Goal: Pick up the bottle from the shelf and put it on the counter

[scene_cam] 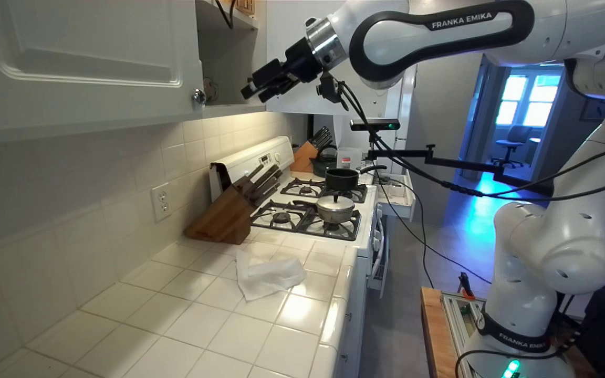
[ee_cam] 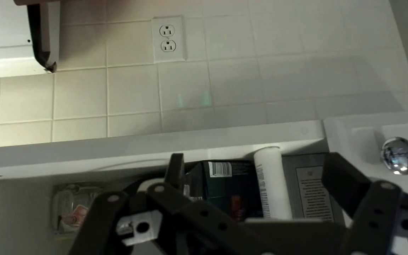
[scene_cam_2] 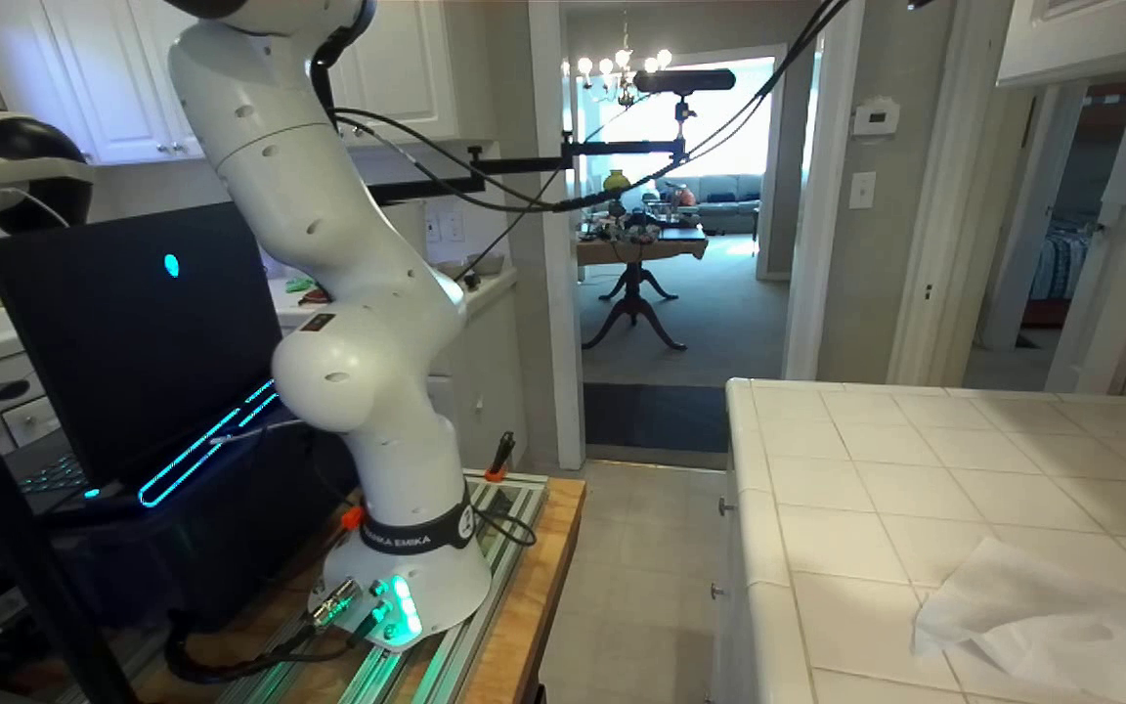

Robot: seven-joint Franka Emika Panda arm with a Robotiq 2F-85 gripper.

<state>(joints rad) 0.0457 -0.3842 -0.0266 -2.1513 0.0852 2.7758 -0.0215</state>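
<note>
The shelf (scene_cam: pixel 234 109) is a recessed cubby between white wall cabinets; its edge shows in the upside-down wrist view (ee_cam: pixel 190 139). A white, bottle-like cylinder (ee_cam: pixel 274 184) with printed text stands on it. My gripper (scene_cam: pixel 256 95) is open in front of the cubby; in the wrist view (ee_cam: pixel 255 164) the cylinder lies between its spread fingers, not visibly touched. The cylinder's top is hidden behind the gripper. A small pale bottle (scene_cam: pixel 345 163) with an orange-red band stands beyond the stove. The tiled counter (scene_cam: pixel 202 320) shows in both exterior views (scene_cam_2: pixel 846 528).
Beside the cylinder stand a dark green box (ee_cam: pixel 232 180) and a grey box (ee_cam: pixel 312 191). A clear pack (ee_cam: pixel 73 212) sits farther along. A cabinet knob (ee_cam: pixel 400 156) is close by. A knife block (scene_cam: pixel 223 215), white cloth (scene_cam: pixel 271 275) and stove (scene_cam: pixel 308 231) are below.
</note>
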